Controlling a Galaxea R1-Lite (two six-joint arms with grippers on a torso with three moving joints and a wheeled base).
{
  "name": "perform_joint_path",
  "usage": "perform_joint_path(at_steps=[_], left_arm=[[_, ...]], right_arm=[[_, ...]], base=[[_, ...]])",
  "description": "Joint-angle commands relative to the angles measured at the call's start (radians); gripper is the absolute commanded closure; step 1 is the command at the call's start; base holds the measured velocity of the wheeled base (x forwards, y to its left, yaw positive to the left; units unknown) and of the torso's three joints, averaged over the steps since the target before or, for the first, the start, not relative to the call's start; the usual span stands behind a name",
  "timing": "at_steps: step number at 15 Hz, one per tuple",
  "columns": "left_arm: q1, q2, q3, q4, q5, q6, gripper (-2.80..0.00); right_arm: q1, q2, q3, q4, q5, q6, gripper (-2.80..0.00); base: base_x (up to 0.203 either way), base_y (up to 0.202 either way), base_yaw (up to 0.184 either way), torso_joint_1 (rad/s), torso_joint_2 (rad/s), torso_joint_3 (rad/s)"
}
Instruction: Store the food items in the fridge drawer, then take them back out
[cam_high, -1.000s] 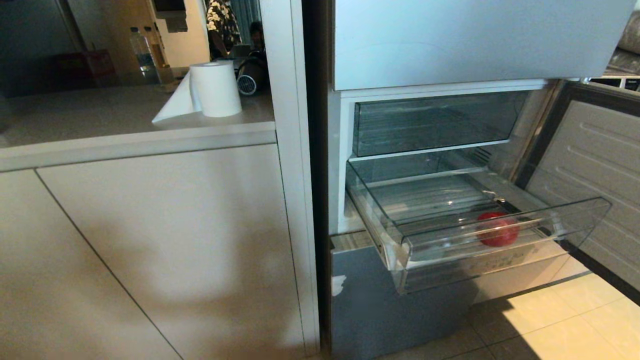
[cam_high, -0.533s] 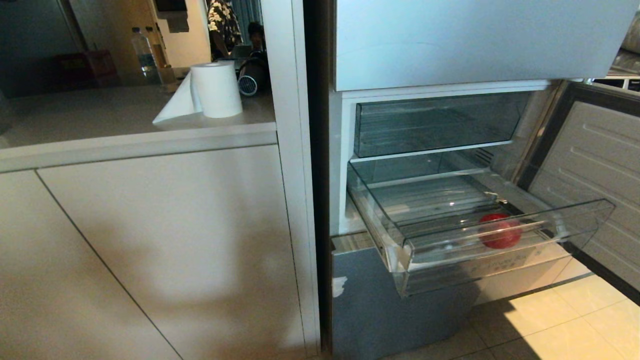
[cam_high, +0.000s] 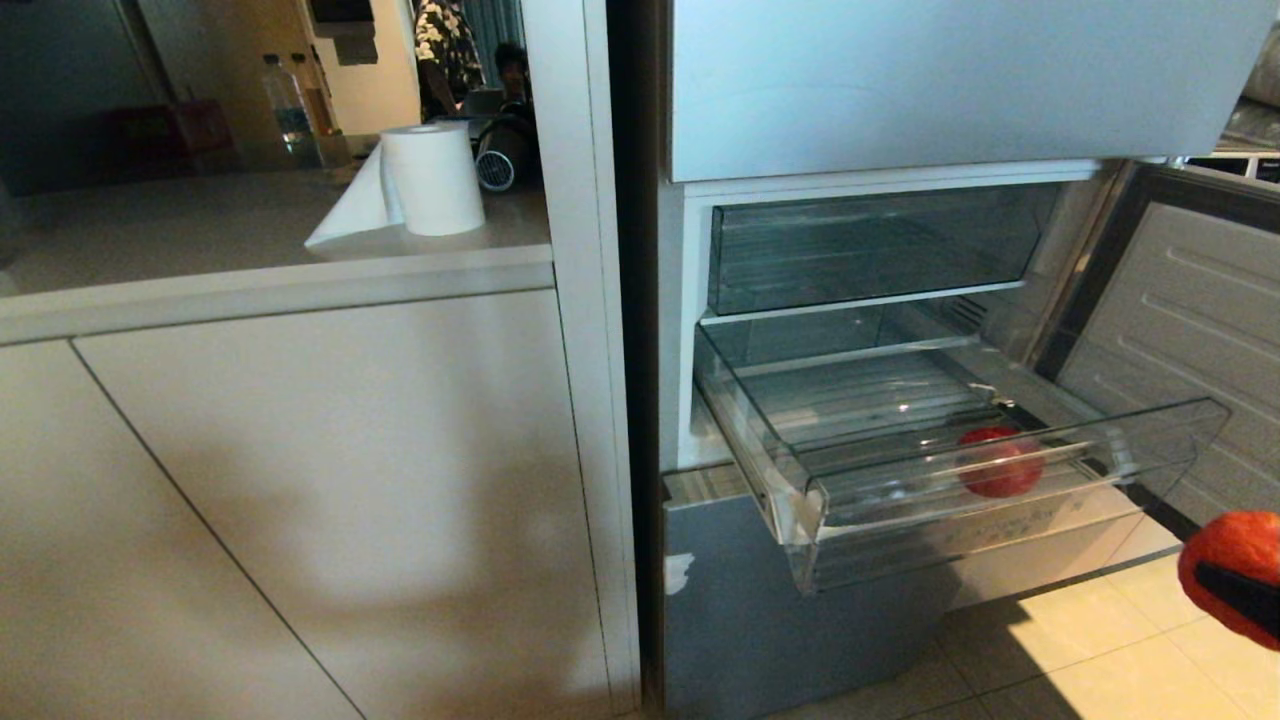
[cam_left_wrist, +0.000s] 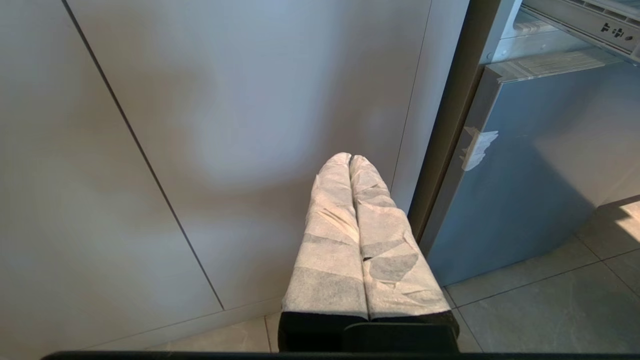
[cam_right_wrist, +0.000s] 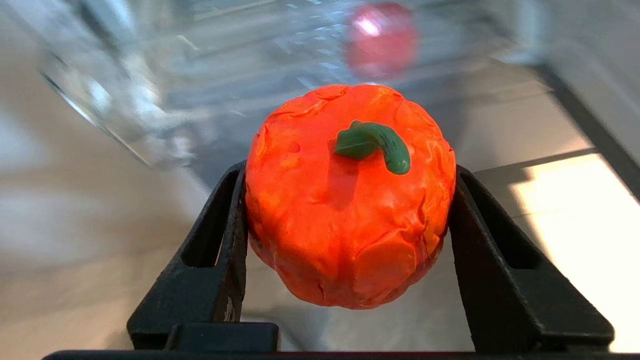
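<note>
Right gripper (cam_right_wrist: 345, 220): clamped on the wrinkled orange-red fruit with green stem (cam_right_wrist: 350, 200)
Advice: lift over the clear ribbed plastic drawer (cam_high: 1000, 500) front, release beside the round red fruit (cam_high: 1000, 462)
Left gripper (cam_left_wrist: 350, 160): pressed together, empty

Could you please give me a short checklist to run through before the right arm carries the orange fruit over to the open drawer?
1. Grip: right gripper is shut on the orange fruit, a finger on each side. Ok.
2. Drawer pulled out, top open. Ok.
3. Landing room: the red fruit sits toward the drawer's right end; the ribbed floor to its left is bare. Ok.
4. Fridge door swung aside on the right. Ok.
5. Left gripper shut, low by the cabinet, away from the drawer. Ok.
6. Clearance over the drawer's front wall: cannot tell.
</note>
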Motion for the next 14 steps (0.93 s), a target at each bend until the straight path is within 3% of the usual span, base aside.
perform_joint_path(at_steps=[1,8,13,14], left_arm=[[0.0,-0.002,0.0,0.0,0.0,0.0,0.0],[0.0,-0.003,0.0,0.0,0.0,0.0,0.0],[0.0,-0.002,0.0,0.0,0.0,0.0,0.0],[0.0,-0.003,0.0,0.0,0.0,0.0,0.0]], right_arm=[[0.005,0.314,-0.176,0.004,0.034,0.004,0.0],[0.04,0.865,-0.692,0.007,0.06,0.011,0.0],[0.087,1.047,-0.865,0.013,0.047,0.013,0.0],[0.092,1.073,-0.879,0.014,0.041,0.012,-2.8]], base=[[0.0,0.0,0.0,0.0,0.0,0.0],[0.0,0.0,0.0,0.0,0.0,0.0],[0.0,0.0,0.0,0.0,0.0,0.0],[0.0,0.0,0.0,0.0,0.0,0.0]])
